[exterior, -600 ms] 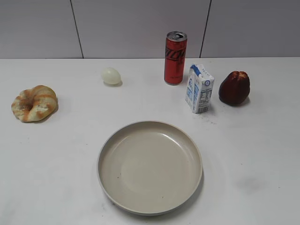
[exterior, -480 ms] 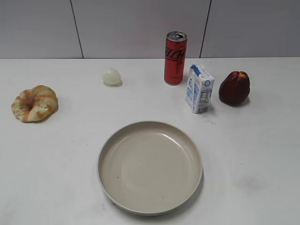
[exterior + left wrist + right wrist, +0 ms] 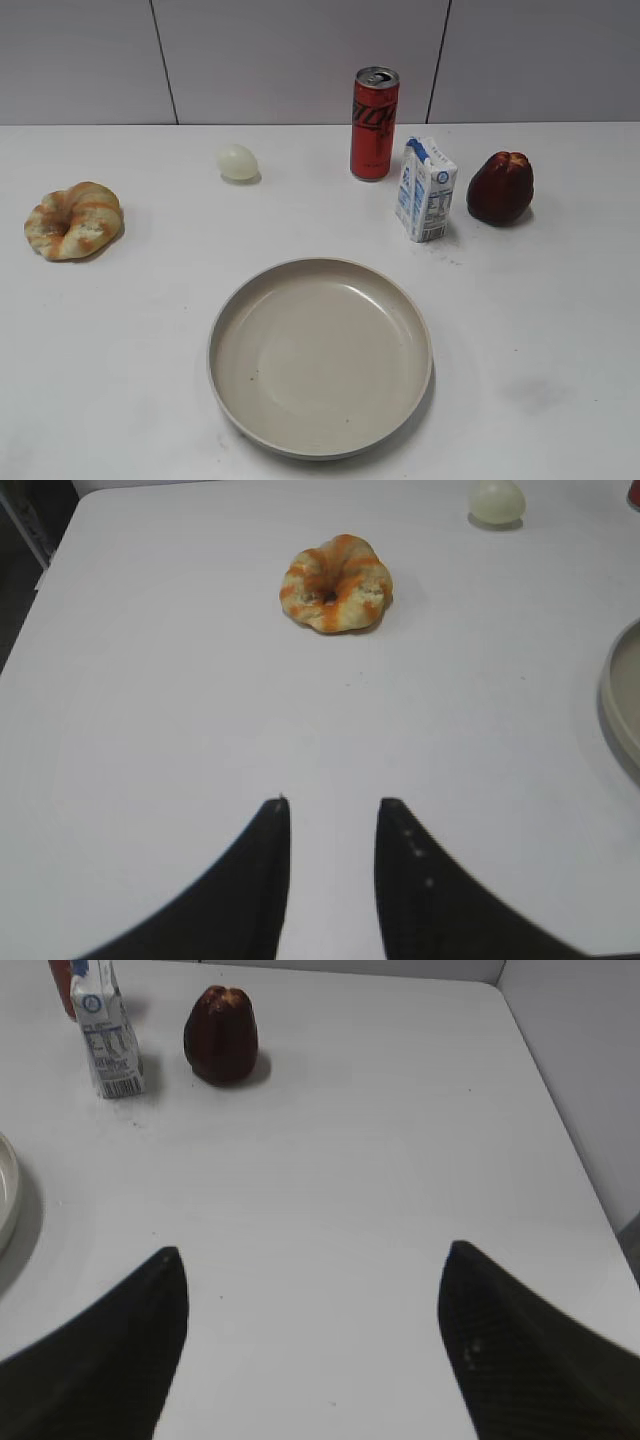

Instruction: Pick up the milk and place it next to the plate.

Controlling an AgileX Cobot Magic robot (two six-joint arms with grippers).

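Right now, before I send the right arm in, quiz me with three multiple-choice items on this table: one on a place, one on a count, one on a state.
1. What does the milk stand between?
A. red can and dark red fruit
B. egg and pastry
C. plate and pastry

2. How many things lie on the plate?
A. two
B. one
C. none

3. How is the right gripper?
A. shut on the milk
B. open, holding nothing
C. shut on the can

Answers:
1 A, red can left, dark red fruit right.
2 C, its bowl is bare.
3 B, fingers wide apart over bare table.
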